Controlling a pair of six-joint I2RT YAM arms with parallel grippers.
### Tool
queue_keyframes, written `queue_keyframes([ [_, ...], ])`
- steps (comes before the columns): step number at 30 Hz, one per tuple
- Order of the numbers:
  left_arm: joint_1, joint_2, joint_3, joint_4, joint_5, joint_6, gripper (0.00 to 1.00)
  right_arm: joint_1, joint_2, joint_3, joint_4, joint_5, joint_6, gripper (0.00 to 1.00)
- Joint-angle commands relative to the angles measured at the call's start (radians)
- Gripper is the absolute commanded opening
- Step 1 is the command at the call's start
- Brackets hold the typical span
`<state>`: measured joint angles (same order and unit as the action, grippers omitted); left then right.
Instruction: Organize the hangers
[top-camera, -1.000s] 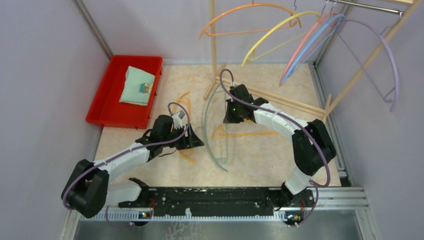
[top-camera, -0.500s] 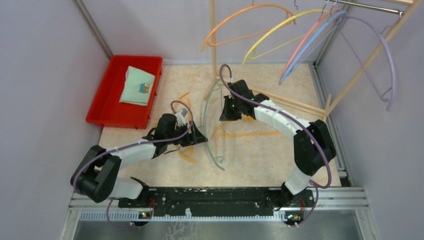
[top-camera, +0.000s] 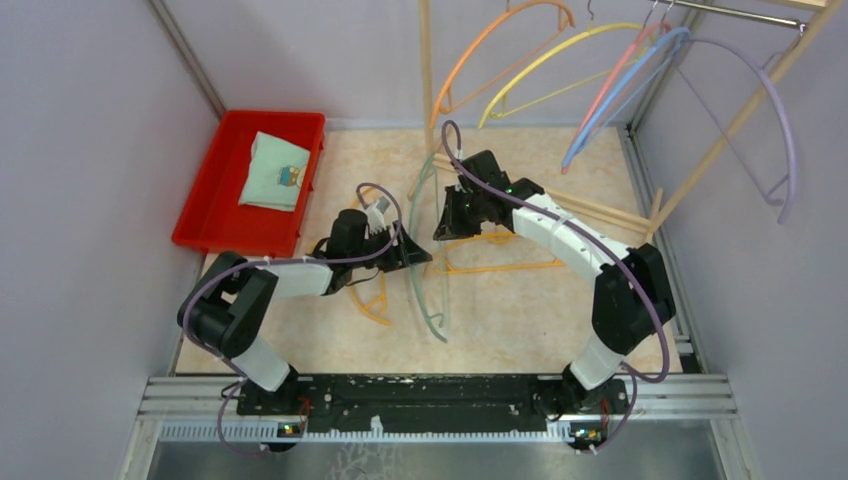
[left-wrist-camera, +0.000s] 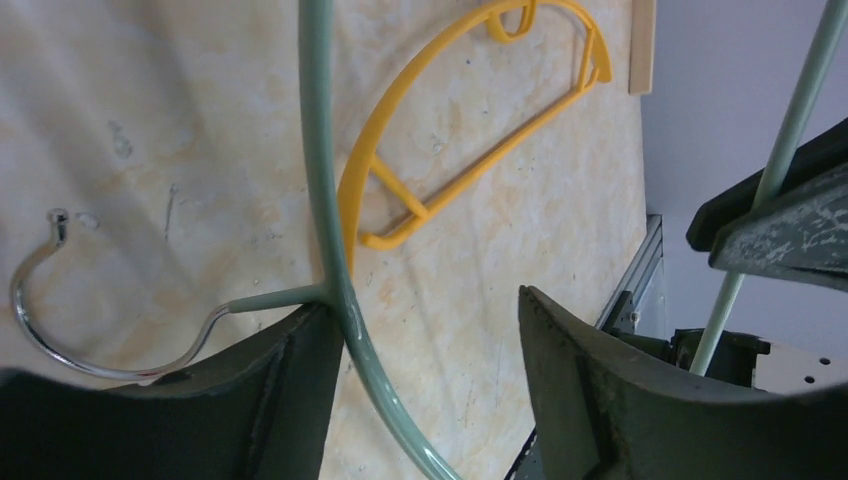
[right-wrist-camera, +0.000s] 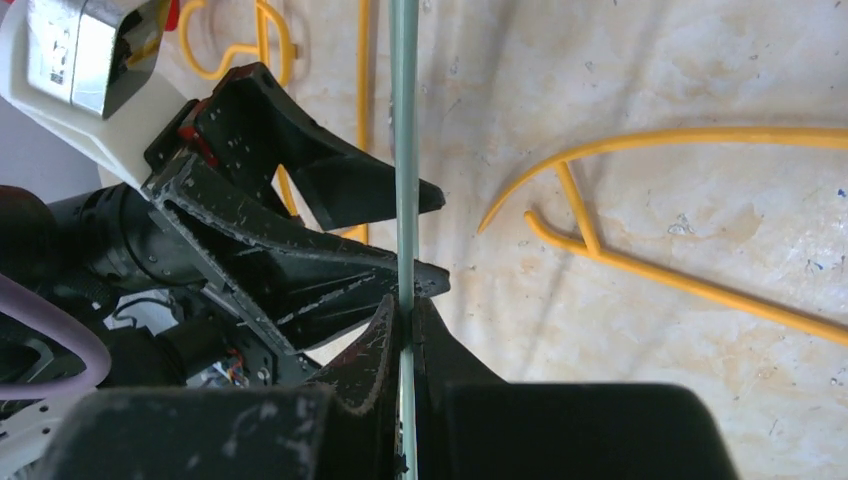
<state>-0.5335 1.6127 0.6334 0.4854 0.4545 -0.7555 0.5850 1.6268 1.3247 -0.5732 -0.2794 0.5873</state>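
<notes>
We pinch the light, probably springy green hanger in right fingers; left fingers gape around its stiffer neck.

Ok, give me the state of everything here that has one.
Green hanger, tilted up, gripped by right pincer.
Right pincer, shut on the green hanger.
Left pincer, open, green hanger between its fingers.
Yellow hanger, lying flat.
Rack hangers, hanging.
Red bin, holding a folded cloth.
</notes>
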Motion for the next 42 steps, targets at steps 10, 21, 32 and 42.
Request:
queue_keyframes([
  [10, -0.006, 0.067, 0.065, 0.099, 0.061, -0.002, 0.02, -0.017, -0.100, 0.061, -0.015, -0.059, 0.001, 0.00],
  [21, -0.007, -0.210, 0.111, -0.344, -0.170, 0.169, 0.00, -0.014, -0.072, 0.038, -0.160, 0.120, -0.155, 0.36],
  [32, -0.005, -0.272, 0.225, -0.710, -0.466, 0.216, 0.00, 0.070, -0.209, 0.115, -0.260, 0.262, -0.282, 0.55],
  [42, -0.005, -0.198, 0.328, -0.855, -0.602, 0.169, 0.00, 0.198, -0.295, 0.006, -0.171, 0.222, -0.280, 0.55],
])
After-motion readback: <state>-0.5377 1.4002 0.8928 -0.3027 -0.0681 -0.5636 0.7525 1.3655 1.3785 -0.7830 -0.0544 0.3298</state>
